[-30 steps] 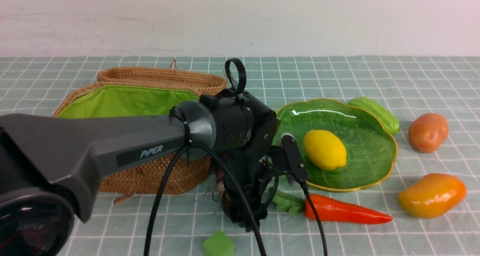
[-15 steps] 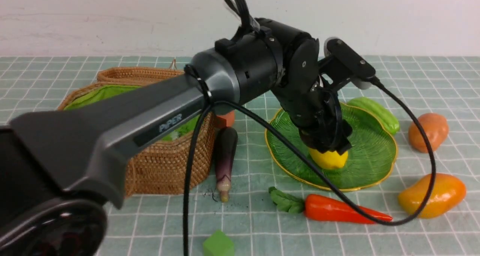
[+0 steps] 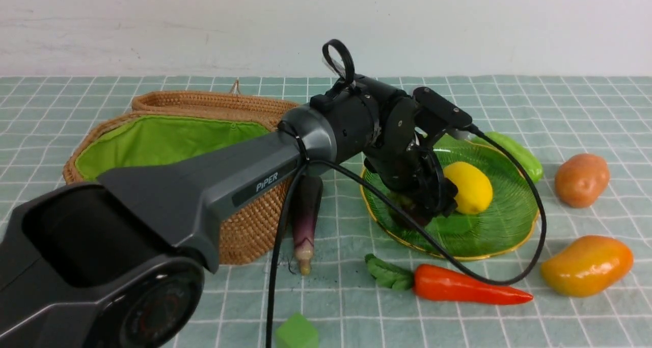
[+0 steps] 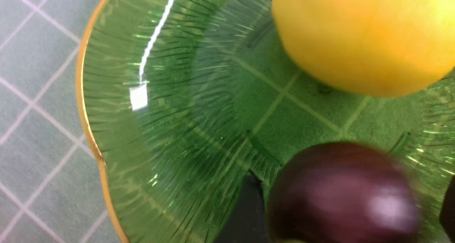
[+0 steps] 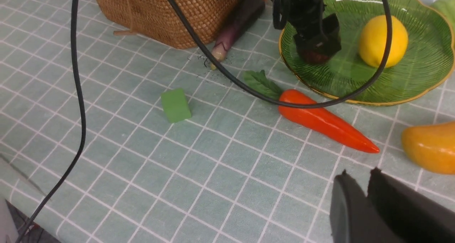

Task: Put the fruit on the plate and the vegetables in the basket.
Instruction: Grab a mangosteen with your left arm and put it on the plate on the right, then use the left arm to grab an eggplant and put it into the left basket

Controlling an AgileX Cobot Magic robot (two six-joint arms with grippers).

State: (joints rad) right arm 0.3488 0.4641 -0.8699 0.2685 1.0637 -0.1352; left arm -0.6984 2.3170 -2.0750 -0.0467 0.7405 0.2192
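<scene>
- The left end effector [image 3: 427, 209] hangs low over the near-left part of the plate [image 3: 509, 236]. Its jaws stand apart, on either side of the mangosteen [image 4: 341, 196].
- In the left wrist view, a strip of green glass shows between the dark-purple fruit and one finger, so the jaws do not clamp it. The mangosteen is blurred there, low over the dish or already on it; which cannot be told.
- The lemon [image 3: 468, 187] lies on the plate just beside the mangosteen, toward the middle.
- The mango [image 3: 586, 265] lies on the table [image 3: 586, 108], right of the plate and apart from it.
- The basket [image 3: 249, 225] stands at the left with its lid back — the green lining shows.
- The eggplant [image 3: 305, 210] lies on the table between the basket and the plate, close against the wicker wall.
- The carrot [image 3: 468, 289] lies on the table just in front of the plate, with its leafy top pointing left.
- The gourd [image 3: 514, 154] sits at the plate's far right rim, and the potato [image 3: 581, 180] sits further right.
- A small green cube [image 3: 297, 332] rests near the front edge.
- The right end effector [image 5: 359, 175] hovers above bare cloth near the mango. Its fingers are drawn together to a thin slit and hold nothing.
</scene>
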